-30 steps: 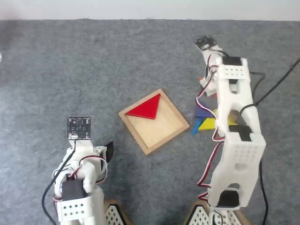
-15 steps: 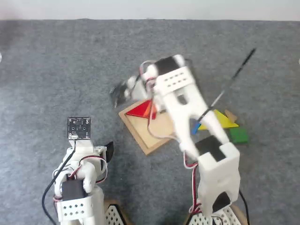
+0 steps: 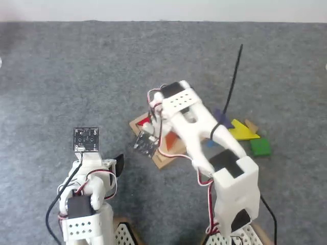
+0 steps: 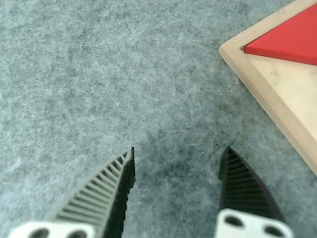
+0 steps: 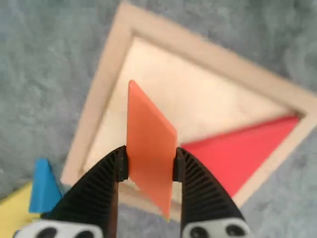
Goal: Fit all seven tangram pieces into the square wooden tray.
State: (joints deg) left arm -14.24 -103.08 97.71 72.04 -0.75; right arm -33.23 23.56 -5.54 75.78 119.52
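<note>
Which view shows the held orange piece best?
Right wrist view: the orange piece sits central, clamped in the right gripper over the tray. The high view gives a sliver under the right arm. Left wrist view faces the tray corner.

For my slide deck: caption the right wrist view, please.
Right gripper holds an orange piece over the wooden tray, red triangle lying inside.

Robotics lab bench, grey felt mat (image 3: 61, 71) on the table, two white printed arms (image 3: 230, 178), exposed servo wires (image 3: 203, 176)

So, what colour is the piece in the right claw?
Orange; the piece shows best in the right wrist view.
</note>
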